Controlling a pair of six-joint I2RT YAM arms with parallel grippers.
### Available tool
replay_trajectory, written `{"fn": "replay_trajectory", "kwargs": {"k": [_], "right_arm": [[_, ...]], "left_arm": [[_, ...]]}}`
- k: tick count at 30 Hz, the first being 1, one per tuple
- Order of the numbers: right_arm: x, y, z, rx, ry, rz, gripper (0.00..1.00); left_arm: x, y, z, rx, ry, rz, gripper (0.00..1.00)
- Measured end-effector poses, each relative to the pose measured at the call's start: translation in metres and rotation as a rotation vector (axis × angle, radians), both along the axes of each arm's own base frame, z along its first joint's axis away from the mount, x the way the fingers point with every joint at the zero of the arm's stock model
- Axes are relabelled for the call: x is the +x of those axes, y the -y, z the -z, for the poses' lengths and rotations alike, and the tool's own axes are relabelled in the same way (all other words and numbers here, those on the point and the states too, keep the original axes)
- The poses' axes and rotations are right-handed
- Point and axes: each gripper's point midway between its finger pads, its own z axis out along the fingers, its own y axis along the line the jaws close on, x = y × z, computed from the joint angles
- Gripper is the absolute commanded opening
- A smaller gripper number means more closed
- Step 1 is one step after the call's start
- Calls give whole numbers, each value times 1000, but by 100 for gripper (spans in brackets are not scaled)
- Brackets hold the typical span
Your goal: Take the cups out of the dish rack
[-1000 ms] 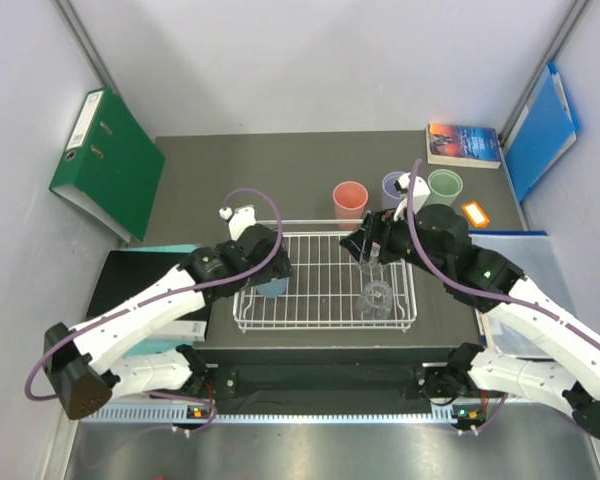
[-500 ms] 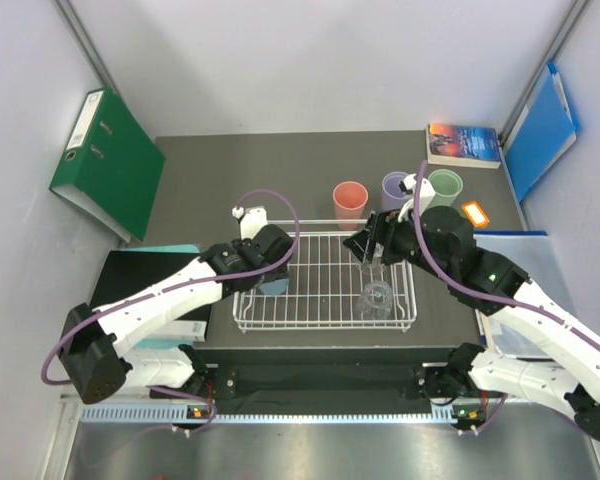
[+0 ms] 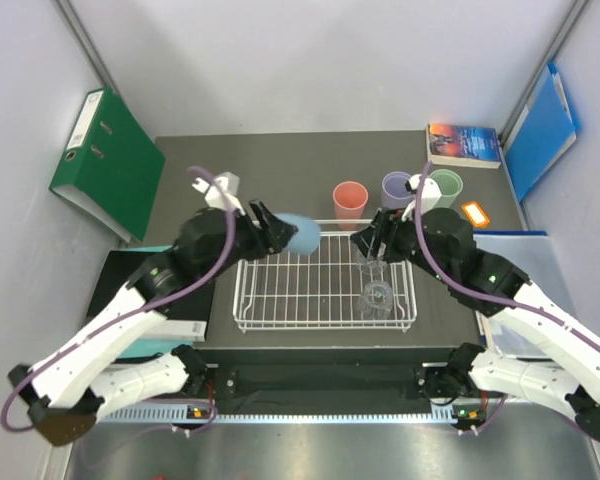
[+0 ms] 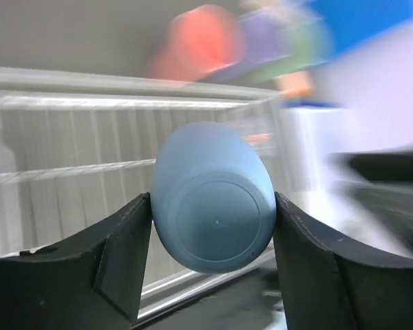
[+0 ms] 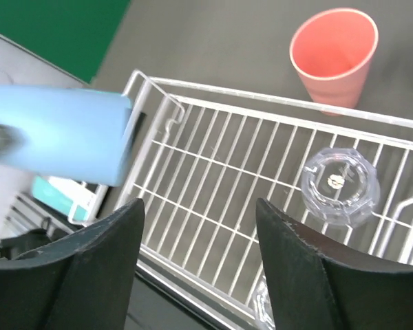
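Note:
My left gripper [image 3: 280, 235] is shut on a blue cup [image 3: 302, 236], held on its side in the air over the back left of the white wire dish rack [image 3: 325, 325]. In the left wrist view the blue cup's base [image 4: 213, 220] fills the gap between both fingers [image 4: 124, 254]. My right gripper [image 3: 373, 243] hangs open over the rack's right part, with nothing between its fingers [image 5: 96, 268]. A clear glass [image 5: 339, 185] stands in the rack below it, and a second clear glass [image 3: 378, 297] sits nearer the front. Salmon [image 3: 350, 200], lilac [image 3: 394, 187] and green [image 3: 445, 184] cups stand on the table behind the rack.
A green binder [image 3: 105, 160] leans at the back left. A book [image 3: 463, 143] and a blue folder [image 3: 540, 130] lie at the back right, with an orange tag [image 3: 475, 212] beside the green cup. A black and teal item [image 3: 140, 280] lies left of the rack.
My left gripper closed on the blue cup at the rack's left end, then lifted it up and back, tipping it sideways. The right gripper narrowed slightly and stayed over the rack.

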Motion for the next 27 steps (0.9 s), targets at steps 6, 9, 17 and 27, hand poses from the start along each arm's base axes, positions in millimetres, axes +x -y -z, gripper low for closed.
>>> {"fn": "replay_trajectory", "kwargs": {"k": [6,9,17,27], "right_arm": [[-11,-7,-24,130,57,-55,57],[-17,-5,-42,181,105,-79,55],[-33,-19,-75,298,170,-187,59],[-36,-15,-83,324,185,-183,61]], "left_arm": [[-16,38,-71,-454,136,248,0],[-18,57,-59,-563,82,319,0],[-23,84,-44,-661,-33,429,0],[-24,86,-50,-682,-26,449,0]]}}
